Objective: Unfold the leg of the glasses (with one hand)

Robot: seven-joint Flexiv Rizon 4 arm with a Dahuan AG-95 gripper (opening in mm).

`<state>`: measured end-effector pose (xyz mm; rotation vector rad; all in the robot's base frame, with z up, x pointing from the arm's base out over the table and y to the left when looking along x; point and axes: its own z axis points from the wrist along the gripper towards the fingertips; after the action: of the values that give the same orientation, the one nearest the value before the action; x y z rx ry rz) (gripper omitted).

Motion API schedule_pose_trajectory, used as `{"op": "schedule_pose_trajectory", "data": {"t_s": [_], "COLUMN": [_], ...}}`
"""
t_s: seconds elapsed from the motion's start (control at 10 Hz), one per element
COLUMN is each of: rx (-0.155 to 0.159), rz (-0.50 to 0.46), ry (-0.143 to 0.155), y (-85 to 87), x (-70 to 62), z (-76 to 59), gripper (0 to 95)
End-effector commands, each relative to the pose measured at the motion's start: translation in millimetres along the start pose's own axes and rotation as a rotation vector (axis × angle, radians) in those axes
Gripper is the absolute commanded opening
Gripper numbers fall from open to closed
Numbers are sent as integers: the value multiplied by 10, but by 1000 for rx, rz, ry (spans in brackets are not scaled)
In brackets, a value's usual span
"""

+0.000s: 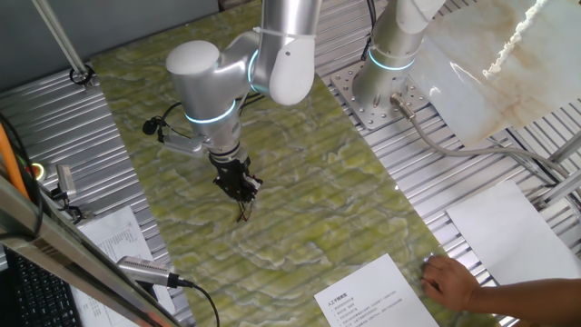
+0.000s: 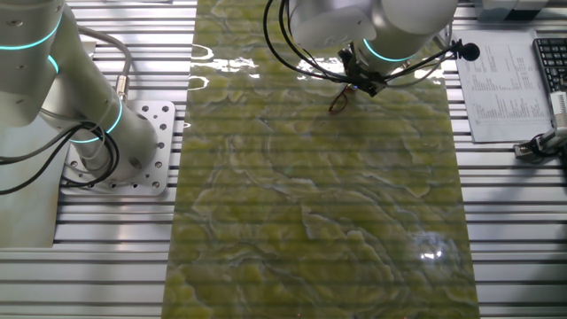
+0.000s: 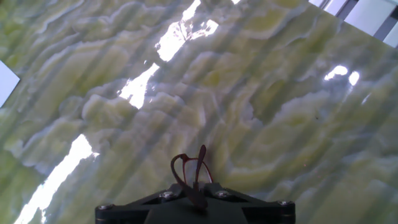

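Observation:
The glasses [image 3: 189, 169] have a thin reddish-brown wire frame. They hang from my gripper [image 3: 194, 188], which is shut on them, above the green marbled mat [image 3: 249, 93]. One thin leg stands up beside the lens loop in the hand view. In one fixed view the glasses [image 1: 243, 212] dangle just below the black gripper [image 1: 237, 184] over the left-middle of the mat. In the other fixed view the glasses [image 2: 338, 102] hang under the gripper [image 2: 359, 81] near the mat's far edge.
A second arm's base [image 1: 381, 91] is bolted at the back right of the mat. A person's hand [image 1: 451, 280] rests on the mat's edge beside white papers [image 1: 372, 300] at the front right. Cables and a microphone [image 1: 150, 272] lie at the left. A keyboard [image 2: 551, 53] sits beside the paper [image 2: 500, 84].

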<state>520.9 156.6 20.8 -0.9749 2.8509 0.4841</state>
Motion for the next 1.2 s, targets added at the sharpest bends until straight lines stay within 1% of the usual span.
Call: {"op": "schedule_pose_trajectory", "data": {"t_s": [0.1, 0.3, 0.6, 0.8, 1.2], "rx": [-1, 2, 7, 9, 9], "rz": [0, 1, 0, 1, 3], "ry": [-2, 3, 16, 21, 11], "y": [2, 6, 31, 37, 44], "x": [3, 0, -27, -32, -29], "z": [4, -6, -72, -89, -129], "gripper": [0, 0, 0, 0, 0]}}
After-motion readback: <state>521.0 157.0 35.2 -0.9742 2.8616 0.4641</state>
